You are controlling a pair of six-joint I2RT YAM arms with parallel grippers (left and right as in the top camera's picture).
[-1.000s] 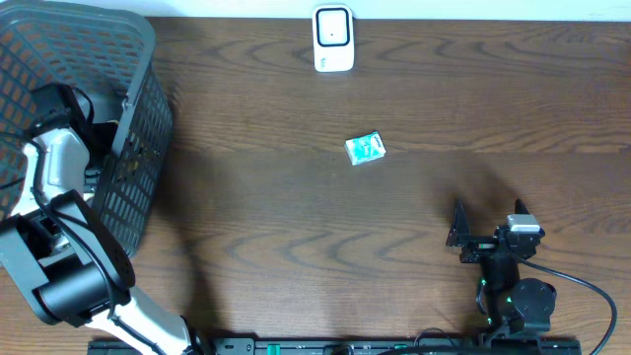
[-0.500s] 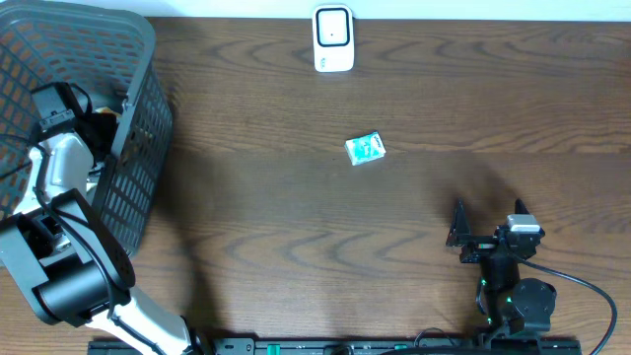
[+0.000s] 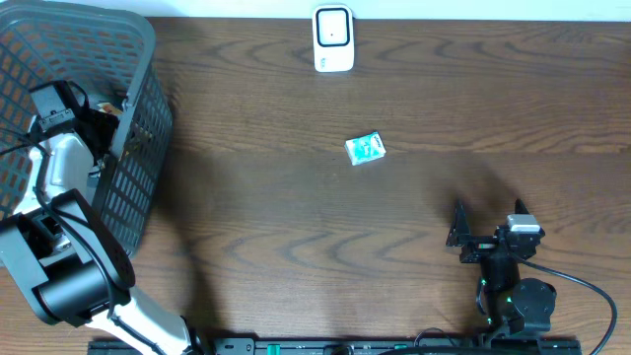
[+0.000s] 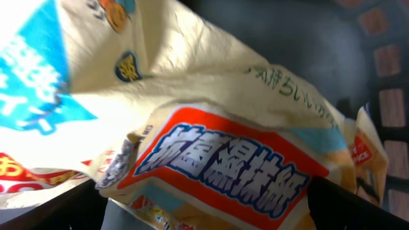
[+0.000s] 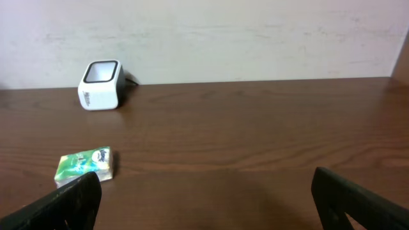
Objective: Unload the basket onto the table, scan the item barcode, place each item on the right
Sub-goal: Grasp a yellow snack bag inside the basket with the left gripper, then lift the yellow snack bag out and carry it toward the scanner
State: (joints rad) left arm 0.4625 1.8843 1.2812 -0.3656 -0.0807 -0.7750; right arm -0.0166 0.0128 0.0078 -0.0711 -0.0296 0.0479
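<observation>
The gray mesh basket (image 3: 138,118) sits at the 10 o'clock corner of the dark wood surface (image 3: 296,227), and the left arm (image 3: 59,163) reaches down inside it. In the left wrist view the left fingers (image 4: 51,207) show only as dark tips at the lower corners, spread wide, with a cream bag (image 4: 230,172) bearing a blue and red label lying across the space ahead of them; I cannot tell whether either tip touches it. A paler part of the same bag (image 4: 128,76) lies toward 11 o'clock. The white scanner (image 3: 333,39) stands at the 12 o'clock edge of the surface. A small green packet (image 3: 366,149) lies flat near the middle, well apart from the scanner and at about 5 o'clock from it. The right arm (image 3: 508,286) rests at 5 o'clock, its right fingers (image 5: 64,204) spread wide and holding nothing, aimed to the right of the packet and the scanner.
</observation>
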